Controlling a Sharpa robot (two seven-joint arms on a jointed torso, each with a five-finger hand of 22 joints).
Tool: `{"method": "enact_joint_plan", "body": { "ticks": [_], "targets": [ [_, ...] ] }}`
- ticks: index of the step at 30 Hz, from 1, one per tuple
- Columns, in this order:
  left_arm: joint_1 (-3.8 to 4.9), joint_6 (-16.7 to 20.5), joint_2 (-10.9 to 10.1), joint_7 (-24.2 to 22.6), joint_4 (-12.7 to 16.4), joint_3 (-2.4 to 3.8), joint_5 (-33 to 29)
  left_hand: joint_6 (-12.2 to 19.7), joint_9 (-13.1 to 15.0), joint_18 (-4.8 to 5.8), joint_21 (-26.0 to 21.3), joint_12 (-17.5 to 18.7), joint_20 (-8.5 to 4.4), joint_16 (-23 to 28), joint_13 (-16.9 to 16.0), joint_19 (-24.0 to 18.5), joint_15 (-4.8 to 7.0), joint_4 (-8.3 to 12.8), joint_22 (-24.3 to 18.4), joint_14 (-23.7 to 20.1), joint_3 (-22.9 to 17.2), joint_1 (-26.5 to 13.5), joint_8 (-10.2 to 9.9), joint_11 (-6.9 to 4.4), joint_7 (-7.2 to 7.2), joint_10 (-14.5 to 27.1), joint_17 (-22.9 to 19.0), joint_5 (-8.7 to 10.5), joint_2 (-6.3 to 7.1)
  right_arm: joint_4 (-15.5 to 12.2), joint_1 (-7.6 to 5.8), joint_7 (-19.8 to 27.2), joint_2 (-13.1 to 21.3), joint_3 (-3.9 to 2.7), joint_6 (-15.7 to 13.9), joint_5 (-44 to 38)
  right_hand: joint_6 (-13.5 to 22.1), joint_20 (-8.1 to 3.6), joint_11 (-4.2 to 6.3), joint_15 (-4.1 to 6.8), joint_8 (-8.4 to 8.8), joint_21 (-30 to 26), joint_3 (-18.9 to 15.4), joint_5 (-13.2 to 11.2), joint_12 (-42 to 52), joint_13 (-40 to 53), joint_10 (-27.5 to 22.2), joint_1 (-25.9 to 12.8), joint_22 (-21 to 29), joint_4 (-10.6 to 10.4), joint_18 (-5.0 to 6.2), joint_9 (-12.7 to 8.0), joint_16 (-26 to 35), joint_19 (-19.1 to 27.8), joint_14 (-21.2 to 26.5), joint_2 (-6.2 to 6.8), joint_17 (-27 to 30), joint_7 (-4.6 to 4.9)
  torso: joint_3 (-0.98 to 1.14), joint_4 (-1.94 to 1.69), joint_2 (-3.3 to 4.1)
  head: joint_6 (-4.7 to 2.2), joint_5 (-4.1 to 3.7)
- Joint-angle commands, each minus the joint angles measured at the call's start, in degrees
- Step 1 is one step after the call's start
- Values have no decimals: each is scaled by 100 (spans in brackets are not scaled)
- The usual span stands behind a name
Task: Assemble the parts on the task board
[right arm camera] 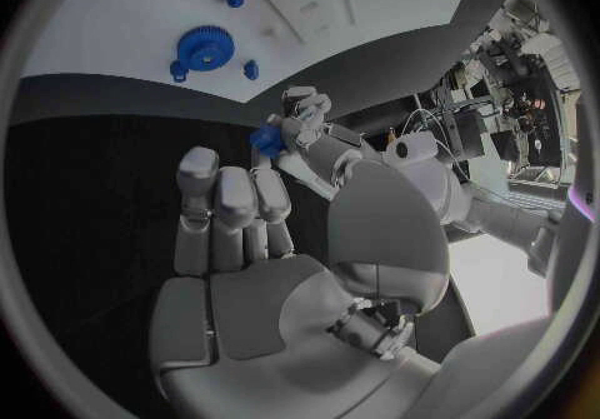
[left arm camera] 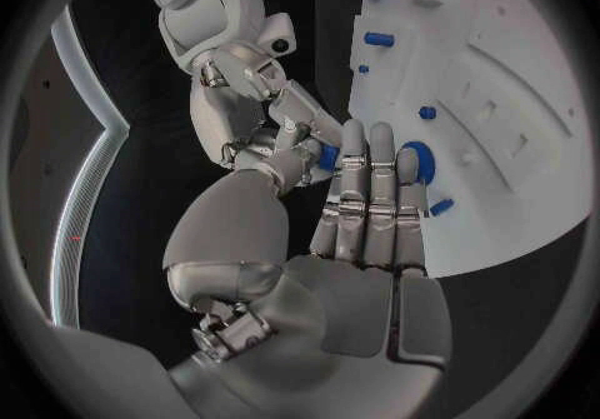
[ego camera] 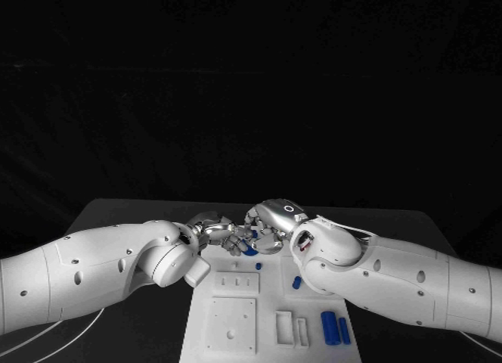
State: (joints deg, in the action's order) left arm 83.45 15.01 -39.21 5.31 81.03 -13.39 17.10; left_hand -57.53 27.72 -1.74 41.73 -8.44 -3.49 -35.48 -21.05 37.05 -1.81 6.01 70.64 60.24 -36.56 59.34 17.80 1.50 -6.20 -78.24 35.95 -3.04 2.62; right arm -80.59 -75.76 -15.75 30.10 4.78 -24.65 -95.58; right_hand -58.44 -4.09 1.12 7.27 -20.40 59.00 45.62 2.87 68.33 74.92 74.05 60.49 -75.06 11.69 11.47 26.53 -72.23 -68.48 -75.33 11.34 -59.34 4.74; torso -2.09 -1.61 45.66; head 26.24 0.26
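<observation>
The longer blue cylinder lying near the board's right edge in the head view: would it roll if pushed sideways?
Probably yes: the longer blue cylinder lies on its side on the flat task board. It looks like rigid plastic, so likely stiff and light. The shorter blue cylinder close beside it might block a roll that way.

**Surfaces and finishes around the task board**

The task board (ego camera: pixel 235 318) looks like matt white plastic, smooth, with shallow moulded recesses. The parts (ego camera: pixel 330 327) lying on it look like smooth blue plastic with a slight sheen; a toothed blue wheel (right arm camera: pixel 198 45) on the board has a ribbed rim. The counter (ego camera: pixel 131 212) round the board is matt black. The left hand (left arm camera: pixel 363 239) and right hand (right arm camera: pixel 250 239) are silvery, metal-looking, satin with soft highlights. The arm shells (ego camera: pixel 88 265) beside the board are smooth white plastic.
</observation>
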Motion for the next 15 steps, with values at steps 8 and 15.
{"method": "enact_joint_plan", "body": {
  "ticks": [8,15],
  "targets": [
    [10,53,17,-32,-6,-3,-19,-228,56,135,76,-181,-87,-205,-119,42,90,69,16,155,-23,-63,124,-93,78,-230,93,19,72,-4,8,16,7,5,103,-10,-58,-24,31,33,-25,11,12,16,27,468,10,18,-59,-16,353,7,34,-7,0,48,-11,23,2,2,-2,-6,-1],
    [10,138,28,-21,-21,-11,2,-352,89,167,79,-320,-138,-349,-223,63,148,88,9,205,-76,-107,179,-153,134,-309,148,-36,5,1,7,39,18,6,76,62,-51,-24,31,34,-17,8,0,16,-3,456,-13,2,-59,-33,353,9,39,-7,1,97,-12,23,0,-1,2,-2,0]
  ]
}}
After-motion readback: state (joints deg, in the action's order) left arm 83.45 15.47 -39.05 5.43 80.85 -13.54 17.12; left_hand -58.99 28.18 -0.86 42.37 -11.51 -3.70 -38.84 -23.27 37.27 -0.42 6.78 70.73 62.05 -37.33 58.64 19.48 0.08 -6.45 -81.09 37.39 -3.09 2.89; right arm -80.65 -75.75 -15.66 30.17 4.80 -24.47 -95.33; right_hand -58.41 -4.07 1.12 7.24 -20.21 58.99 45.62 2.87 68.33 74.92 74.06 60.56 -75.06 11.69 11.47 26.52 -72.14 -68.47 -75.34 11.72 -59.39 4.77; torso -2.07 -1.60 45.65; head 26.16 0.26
